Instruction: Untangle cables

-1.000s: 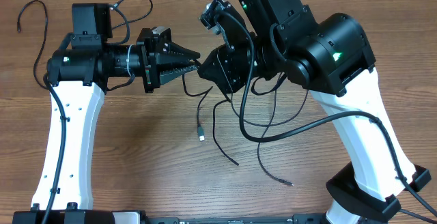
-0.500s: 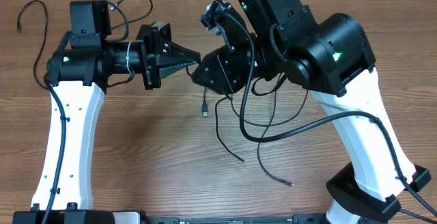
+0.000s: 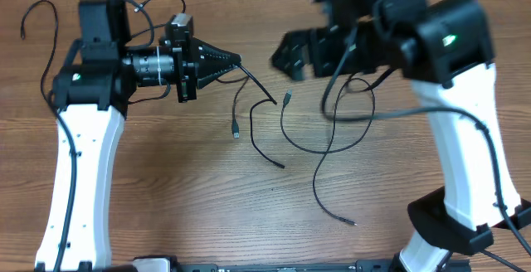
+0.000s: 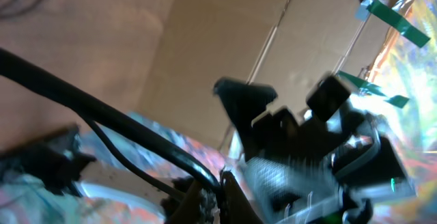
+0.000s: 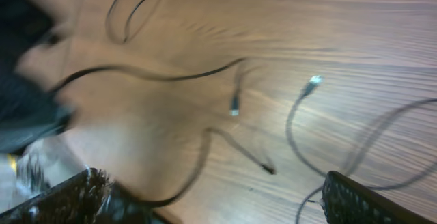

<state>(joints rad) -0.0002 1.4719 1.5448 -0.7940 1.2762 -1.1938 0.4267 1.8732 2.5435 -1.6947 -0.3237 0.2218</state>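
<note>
My left gripper (image 3: 237, 59) points right over the table's upper middle and is shut on one of the black cables (image 3: 259, 85). In the left wrist view the jaws (image 4: 220, 198) pinch that cable (image 4: 102, 108) between them. Loose strands trail below it to a small plug (image 3: 236, 132) and a dark tip (image 3: 282, 166). Another cable (image 3: 328, 149) loops to the right, its plug (image 3: 287, 98) pointing up. My right gripper (image 3: 290, 56) hangs open to the right, holding nothing. The right wrist view shows its fingers (image 5: 358, 197) wide apart above the strands (image 5: 234, 108) and a silver plug (image 5: 314, 80).
A long strand ends in a tip (image 3: 353, 221) near the front centre of the wooden table (image 3: 166, 189). A thin black cord (image 3: 43, 56) lies at the far upper left, beside the left arm. Thicker arm wires (image 3: 390, 114) hang under the right arm.
My right gripper has opened, let go of the cables and drawn away to the right. The left gripper has shut on its cable, and the strands have spread apart below it.
</note>
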